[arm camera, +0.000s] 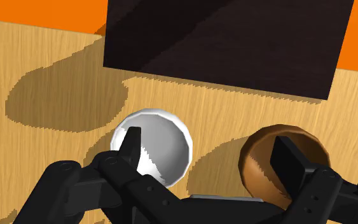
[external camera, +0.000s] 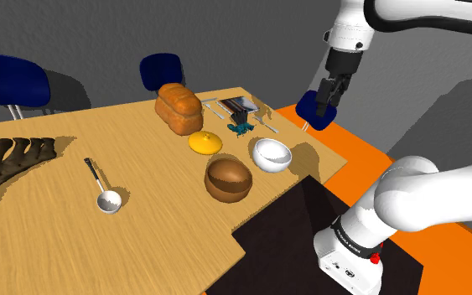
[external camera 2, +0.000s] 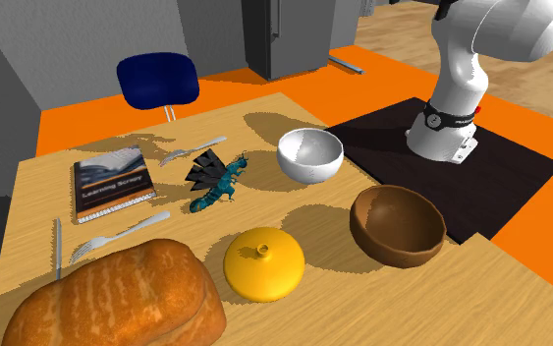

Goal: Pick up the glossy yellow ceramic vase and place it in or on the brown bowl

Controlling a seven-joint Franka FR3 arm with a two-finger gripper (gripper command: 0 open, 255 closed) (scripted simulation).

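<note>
- Black fingers (arm camera: pixel 131 149) of the gripper (arm camera: pixel 209 145) sit nearest the lens in the wrist view. They are spread well apart with nothing clasped between them, so the gripper is released.
- Below the gripper, a white bowl (arm camera: pixel 161 143) and the brown bowl (arm camera: pixel 255 162) lie side by side on the wood surface (arm camera: pixel 44 70). The dark stand (arm camera: pixel 234 44) lies beyond them.
- In the shoulder view the gripper (external camera: pixel 324 100) hangs in the air over the surface's far right corner, beyond the white bowl (external camera: pixel 271 154), and touches nothing.
- The vase (external camera: pixel 205 142) rests on the surface, well apart from the gripper, lower and toward the shoulder view's left. It lies between the bread (external camera: pixel 178 107) and the brown bowl (external camera: pixel 228 179), near the white bowl.
- In the second exterior view the vase (external camera 2: pixel 263 263) is glossy yellow, squat and dome-shaped, with a small short neck on top. It stands upright, just beside the bread (external camera 2: pixel 117 295).
- The brown bowl (external camera 2: pixel 398 226) stands open side up toward that view's right of the vase, apart from it.
- In the wrist view one finger covers part of the brown bowl and the other overlaps the white bowl's rim.
- The bread is cut off by the second exterior view's lower edge.
- The vase's neck is hard to make out in the shoulder view.
</note>
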